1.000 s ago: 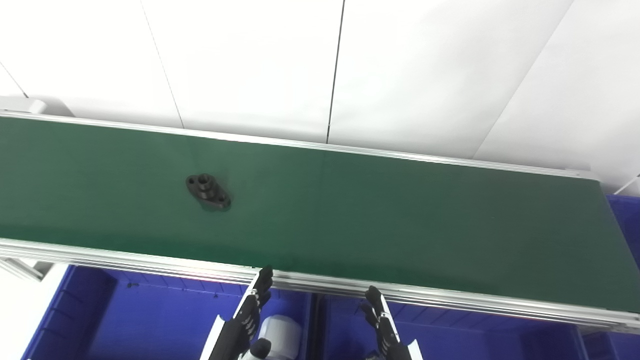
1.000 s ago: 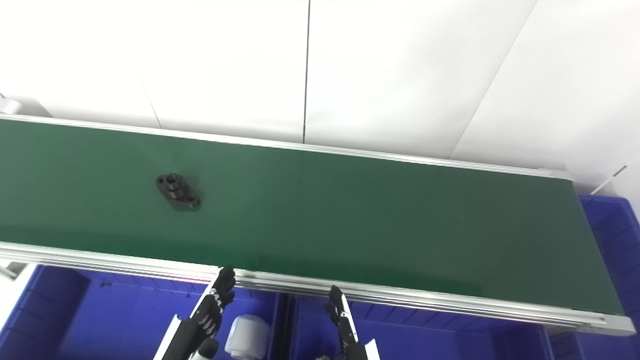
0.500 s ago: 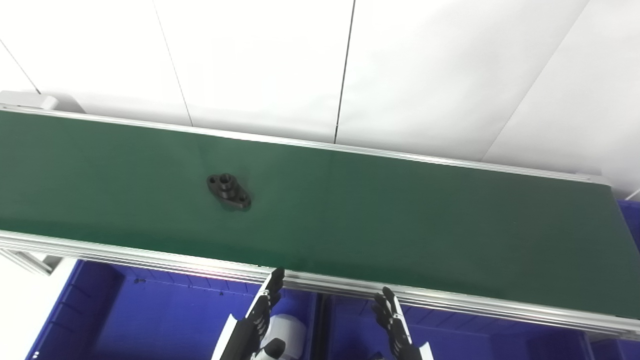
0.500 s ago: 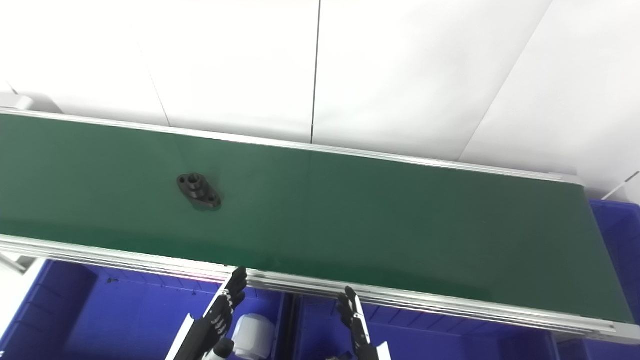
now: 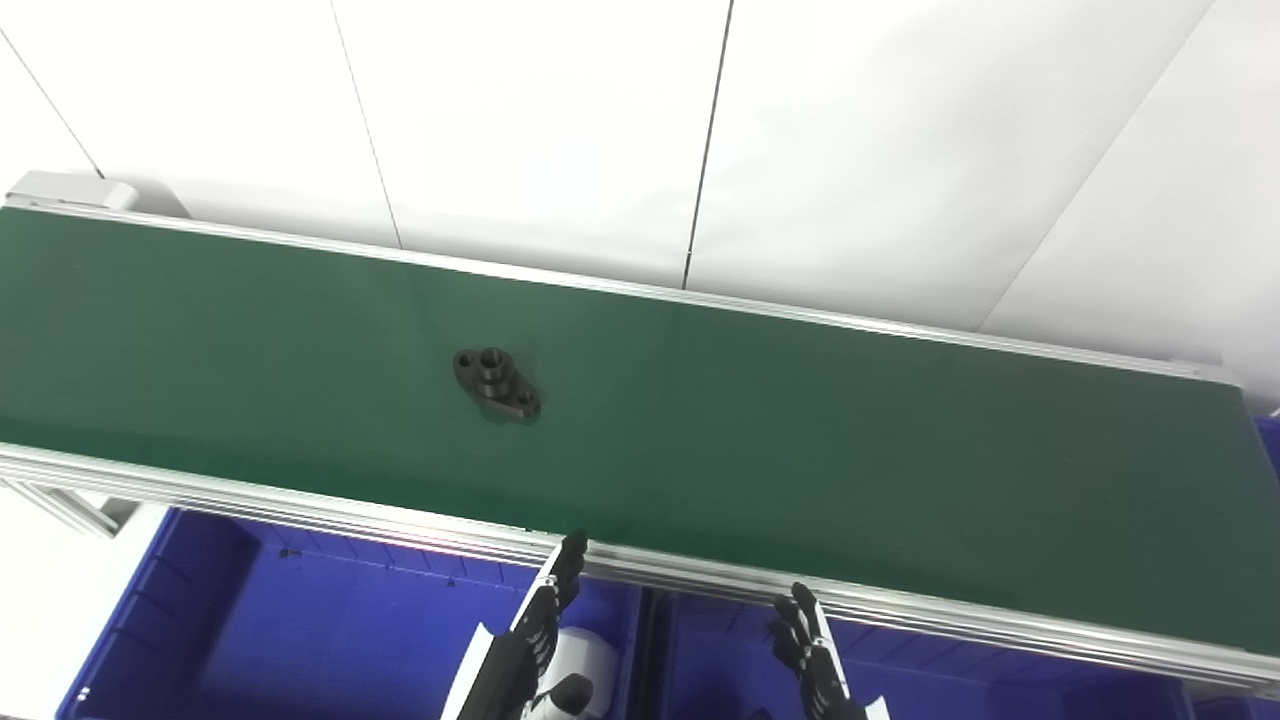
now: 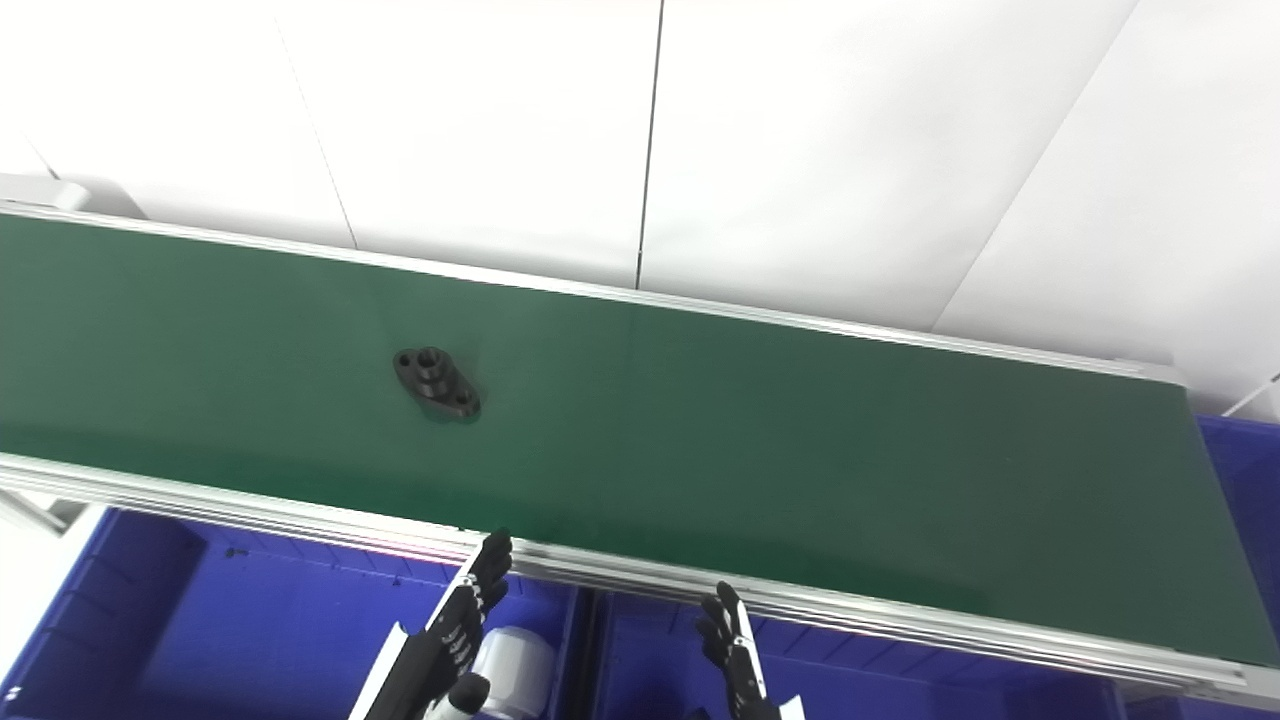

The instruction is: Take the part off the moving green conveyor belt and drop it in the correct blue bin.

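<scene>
A black flanged metal part (image 5: 497, 383) lies flat on the green conveyor belt (image 5: 800, 450), left of the middle; it also shows in the right eye view (image 6: 437, 383). My left hand (image 5: 535, 630) is open, fingers straight, low at the bottom edge over the blue bin (image 5: 300, 640), just below the belt's near rail. My right hand (image 5: 815, 655) is open too, at the bottom edge over the second blue bin (image 5: 720, 660). Both hands are well short of the part and hold nothing.
A white cylindrical part (image 5: 585, 655) lies in the left bin beside my left hand. An aluminium rail (image 5: 300, 510) runs along the belt's near edge. Another blue bin (image 6: 1245, 480) stands at the belt's right end. White wall panels stand behind.
The part has moved right along the belt. The camera has shifted, so the whole scene sits further right in the picture. Both hands stay open and low.
</scene>
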